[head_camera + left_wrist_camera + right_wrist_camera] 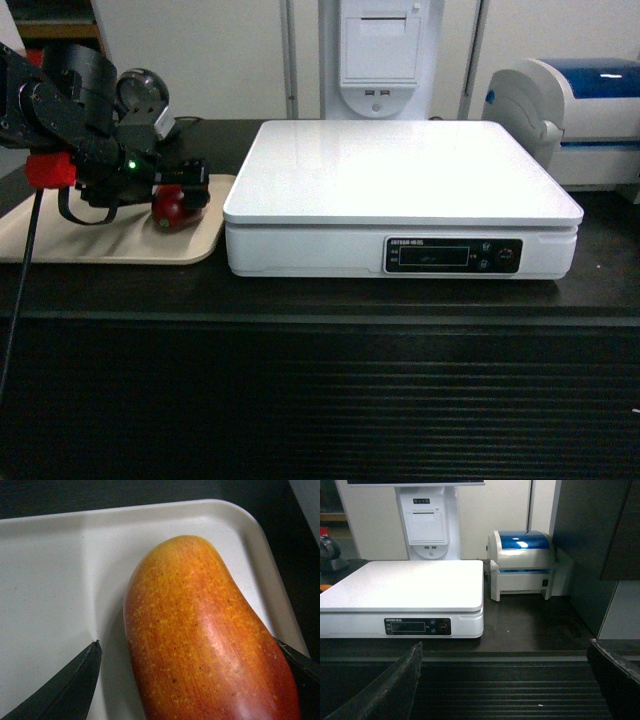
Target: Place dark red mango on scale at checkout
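The dark red mango [172,208] lies on a beige tray [110,245] at the left of the checkout [320,400] counter. In the left wrist view the mango [200,640] shows orange-yellow, reddening toward the camera. My left gripper [185,195] [186,642] is open around it: the left finger stands apart from the fruit, the right finger sits at its side. The white scale [400,170] [405,585] stands to the tray's right, its platform bare. My right gripper [505,644] is open and holds nothing, low before the counter's ribbed front [520,690].
A white-and-blue printer [590,110] [522,562] stands right of the scale. A white receipt unit [380,55] [425,525] rises behind the scale. The tray's raised rim [260,545] curves just beyond the mango. A dark wall panel [590,545] stands at the right.
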